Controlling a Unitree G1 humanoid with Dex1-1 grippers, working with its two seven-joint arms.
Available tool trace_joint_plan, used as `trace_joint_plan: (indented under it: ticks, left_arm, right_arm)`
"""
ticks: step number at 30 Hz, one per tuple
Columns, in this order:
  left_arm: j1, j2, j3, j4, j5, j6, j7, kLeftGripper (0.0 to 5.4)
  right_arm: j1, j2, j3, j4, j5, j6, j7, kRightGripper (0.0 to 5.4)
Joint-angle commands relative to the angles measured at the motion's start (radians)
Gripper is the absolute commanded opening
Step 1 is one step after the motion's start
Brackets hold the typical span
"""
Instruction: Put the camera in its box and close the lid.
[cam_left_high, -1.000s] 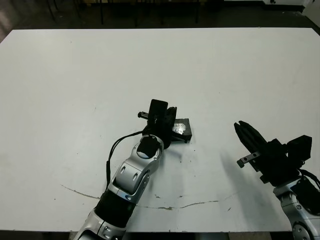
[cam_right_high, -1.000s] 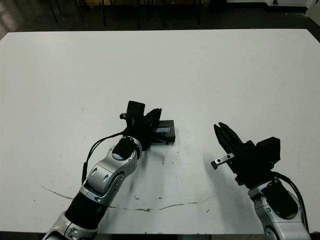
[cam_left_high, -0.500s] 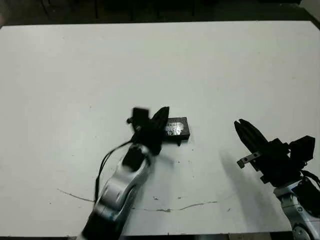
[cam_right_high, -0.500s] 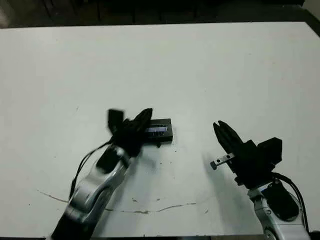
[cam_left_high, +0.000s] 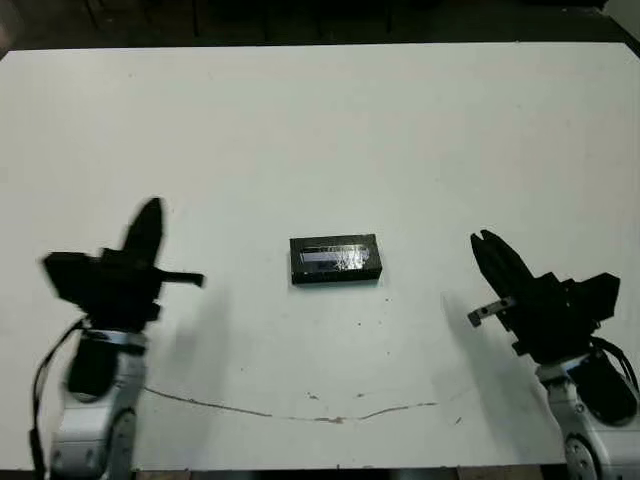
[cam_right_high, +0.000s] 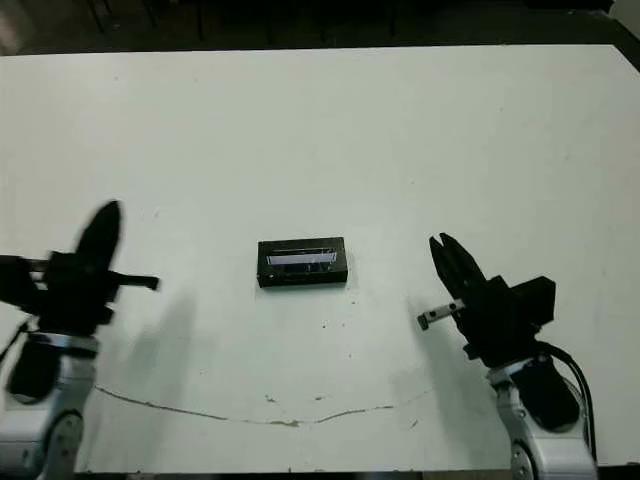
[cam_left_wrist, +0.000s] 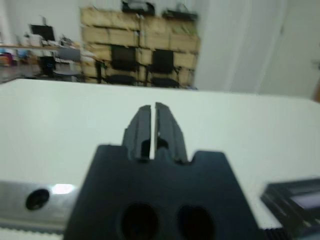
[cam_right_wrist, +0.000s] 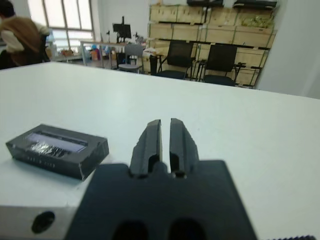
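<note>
Head camera, both eyes: white table (cam_left_high: 320, 120), with the lid (cam_left_high: 335, 259) lying flat near its middle, long side running left to right, pale silvery-lavender stripe up. It appears seated on its box, whose black walls show only as the lower part of the same block; box and lid are not separable by sight from here. No camera bar is visible anywhere on the table; whether it sits inside cannot be told. Left gripper (cam_left_high: 148, 222) hangs over the table's left part, well apart from the lid, fingers pointing away from the robot and pressed nearly together. Left wrist view confirms: the two black fingers (cam_left_wrist: 141, 127) stand parallel with only a thin slit between them, nothing held; a corner of the lid shows at the edge of that view. Right gripper (cam_left_high: 492, 250) sits over the table's right part, also well apart from the lid, tilted toward the centre. Right wrist view: fingers (cam_right_wrist: 150, 140) close together, a narrow gap only, empty; the lid lies off to one side on bare table, stripe visible, not touched by anything. A thin dark crack line (cam_left_high: 300, 415) crosses the table's near edge between the two arms. Beyond the table in the wrist views: stacked wooden crates, black chairs, and a seated person at a far desk.
</note>
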Motion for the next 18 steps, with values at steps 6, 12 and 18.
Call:
trace_joint_plan:
  ticks: [6,12,18]
  left_arm:
    - [0.010,-0.012,0.025,0.034,-0.056,-0.007,-0.035,0.02]
    - [-0.002,-0.041,0.004,0.028,-0.039,0.001,-0.012,0.02]
    - [-0.010,-0.039,0.000,0.017,-0.043,0.027,0.001,0.02]
  right_arm:
    - [-0.069,0.113,0.032,0.070,-0.095,-0.028,-0.157,0.00]
    - [-0.104,0.161,0.070,0.081,-0.228,-0.019,-0.271,0.00]
    - [-0.105,0.171,0.072,0.076,-0.244,-0.012,-0.288,0.00]
